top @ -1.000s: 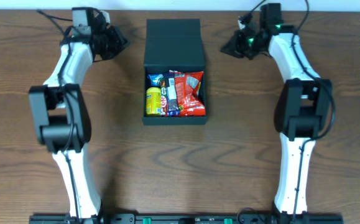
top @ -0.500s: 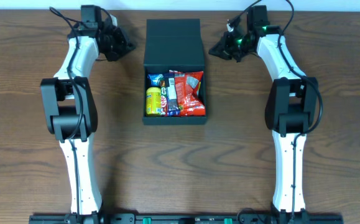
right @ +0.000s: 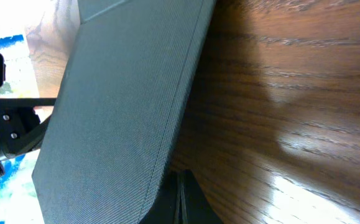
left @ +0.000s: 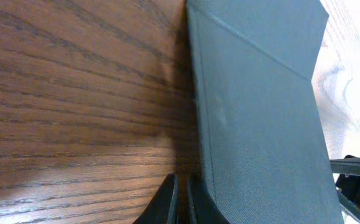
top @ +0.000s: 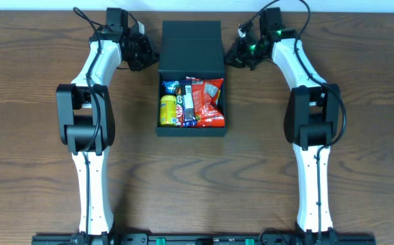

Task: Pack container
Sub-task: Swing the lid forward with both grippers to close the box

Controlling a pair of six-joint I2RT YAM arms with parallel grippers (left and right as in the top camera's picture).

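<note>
On the bare wooden counter (top: 197, 177) the black container (top: 191, 131) sits midway between the two arms. Its open tray is crowded with snacks: a yellow can (top: 167, 110), a wrapped chocolate bar (top: 188, 102) and a red snack bag (top: 211, 101). Behind the tray the hinged lid flap (top: 191, 51) is raised and not yet folded over. Farthest out, the left hand (left: 181, 198) has its fingers pinched together on nothing, tips just beside the flap's left edge. The right hand (right: 180, 199) is likewise closed and empty, by the flap's right edge. Filling looks finished. What seems left is to swing the flap down and shut it.
</note>
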